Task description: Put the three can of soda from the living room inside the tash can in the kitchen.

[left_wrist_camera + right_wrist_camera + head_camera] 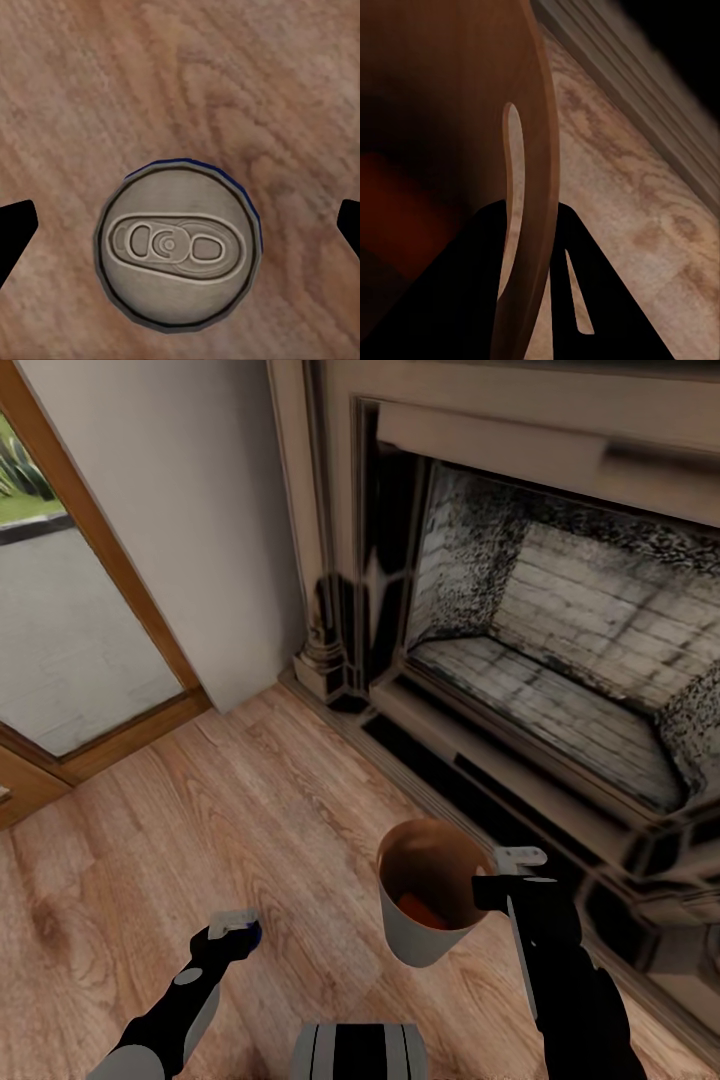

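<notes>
A dark blue can of soda [178, 246] stands upright on the wood plank floor, its silver top facing the left wrist camera. My left gripper [180, 225] hangs right above it, open, one dark fingertip [16, 231] on each side and well apart from the can. In the head view the left gripper [232, 923] covers most of the blue can [256, 932]. My right gripper [503, 880] is shut on the rim of the tash can [425, 945], held above the floor. An orange can of soda [420, 910] lies inside it. The bin wall [536, 142] runs between the right fingers.
The fireplace [560, 660] with its raised hearth edge [480, 760] runs close along the right side. A wood-framed glass door [70, 630] stands at the left. Open plank floor [200, 810] lies between them. My base [358, 1052] shows at the bottom.
</notes>
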Robot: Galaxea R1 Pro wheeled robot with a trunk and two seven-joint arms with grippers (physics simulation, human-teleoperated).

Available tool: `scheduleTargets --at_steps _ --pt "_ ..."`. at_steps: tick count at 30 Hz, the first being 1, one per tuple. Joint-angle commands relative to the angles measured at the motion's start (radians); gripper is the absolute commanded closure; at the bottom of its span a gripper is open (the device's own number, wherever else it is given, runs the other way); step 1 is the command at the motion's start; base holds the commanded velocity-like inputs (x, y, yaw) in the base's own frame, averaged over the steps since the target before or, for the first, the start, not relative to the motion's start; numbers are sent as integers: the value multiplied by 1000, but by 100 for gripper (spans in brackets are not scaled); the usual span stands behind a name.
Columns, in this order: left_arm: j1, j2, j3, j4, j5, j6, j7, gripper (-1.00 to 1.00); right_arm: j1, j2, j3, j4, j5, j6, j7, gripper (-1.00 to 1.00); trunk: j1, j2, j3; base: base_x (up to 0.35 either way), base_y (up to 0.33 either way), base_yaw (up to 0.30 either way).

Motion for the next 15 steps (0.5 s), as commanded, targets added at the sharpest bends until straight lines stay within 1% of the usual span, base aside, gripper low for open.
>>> scheduleTargets --at_steps 1,15 --pt "0 0 0 0 0 0 0 -100 0 0 0 0 -18 1 3 100 0 0 -2 0 0 0" --pt "0 1 0 0 -1 0 0 -100 0 0 0 0 -18 1 3 100 0 0 -24 0 0 0"
